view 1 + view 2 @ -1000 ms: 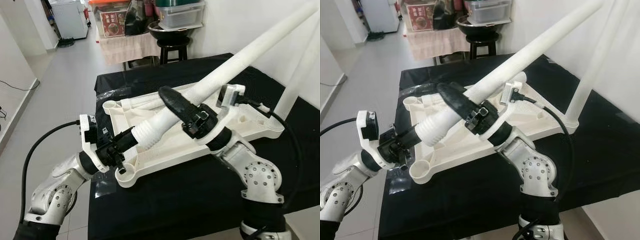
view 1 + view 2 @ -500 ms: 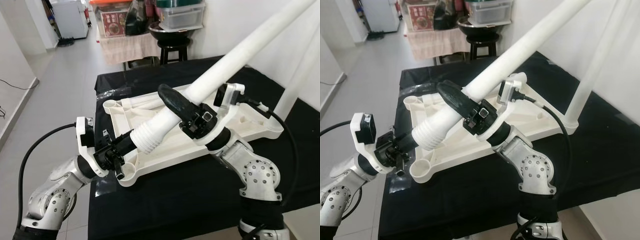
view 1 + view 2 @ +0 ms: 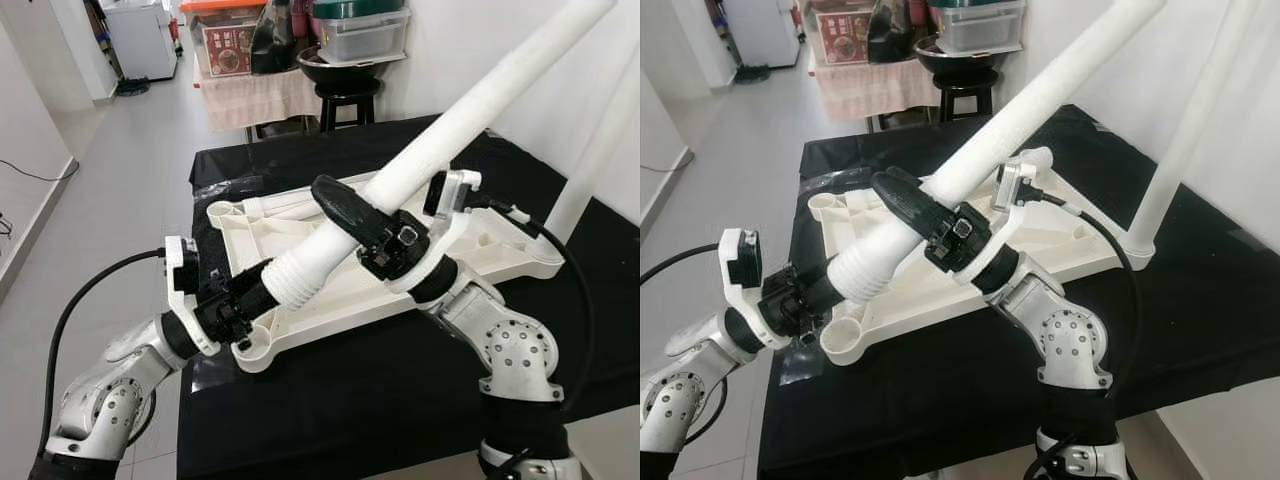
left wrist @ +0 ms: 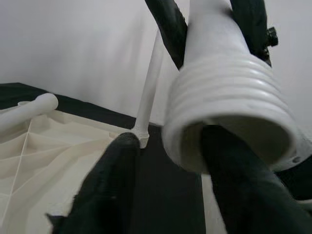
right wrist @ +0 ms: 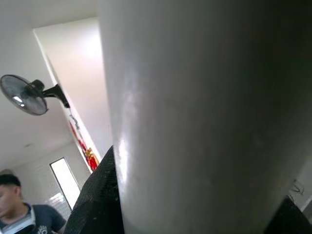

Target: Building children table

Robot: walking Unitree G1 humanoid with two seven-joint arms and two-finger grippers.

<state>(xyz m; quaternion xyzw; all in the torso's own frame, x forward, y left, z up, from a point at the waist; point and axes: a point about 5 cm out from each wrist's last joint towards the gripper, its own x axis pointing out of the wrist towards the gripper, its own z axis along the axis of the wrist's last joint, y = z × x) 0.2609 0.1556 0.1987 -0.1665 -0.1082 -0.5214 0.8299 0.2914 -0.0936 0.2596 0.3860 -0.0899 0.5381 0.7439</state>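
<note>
A white table top point(image 3: 500, 250) lies upside down on a black-covered table point(image 3: 350, 400). My right gripper point(image 3: 345, 205) is shut on a long white table leg point(image 3: 460, 115), holding it tilted above the top. The leg's ribbed hollow end point(image 3: 292, 275) points down toward the near left corner socket point(image 3: 255, 352). My left gripper point(image 3: 240, 310) is open right at that ribbed end. In the left wrist view one finger point(image 4: 234, 185) reaches up at the mouth of the ribbed end point(image 4: 229, 97), while the other finger point(image 4: 109, 185) stays apart beside it.
One leg point(image 3: 595, 160) stands upright in the near right corner of the top, and another leg point(image 3: 285, 206) lies along its back edge. Beyond the table are a stool point(image 3: 345, 95) with a bowl and a cluttered shelf. A person point(image 5: 12, 207) shows in the right wrist view.
My left gripper has moved slightly at the leg's ribbed end. The right gripper has tipped the leg slightly steeper.
</note>
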